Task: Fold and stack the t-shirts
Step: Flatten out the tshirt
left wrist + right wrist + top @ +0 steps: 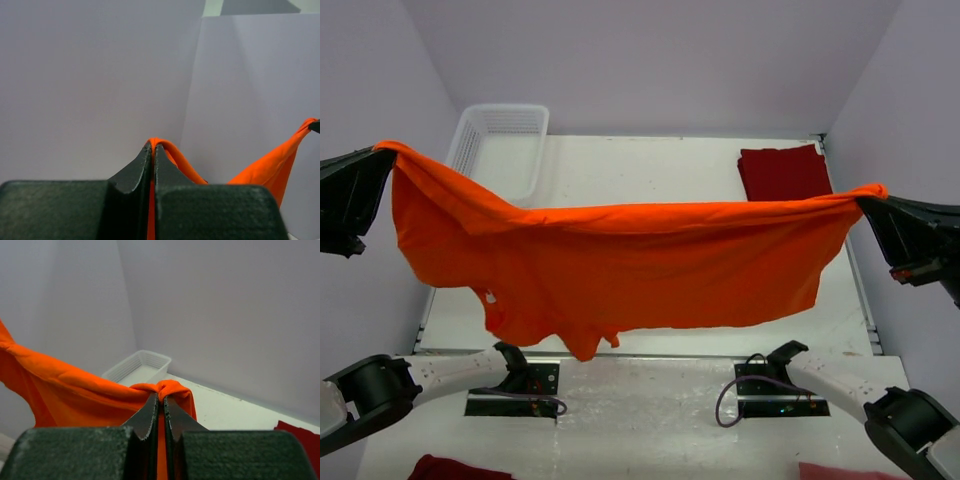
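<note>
- While the orange shirt (620, 260) hangs stretched above the table (650, 165), we have it pinched at both ends
- Our left gripper (386, 152) is clamped on one corner, the right gripper (868, 194) on the other
- The red shirt (783, 172) lies flat far right, the basket (500, 135) far left

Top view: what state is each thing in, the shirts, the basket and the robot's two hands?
orange t-shirt: unfolded, up in the air, stretched between both hands, middle sagging.
dark red t-shirt: folded, lying flat at the far right.
white basket: upright at the far left, looks empty.
left hand: shut on one end of the orange t-shirt.
right hand: shut on the other end.
</note>
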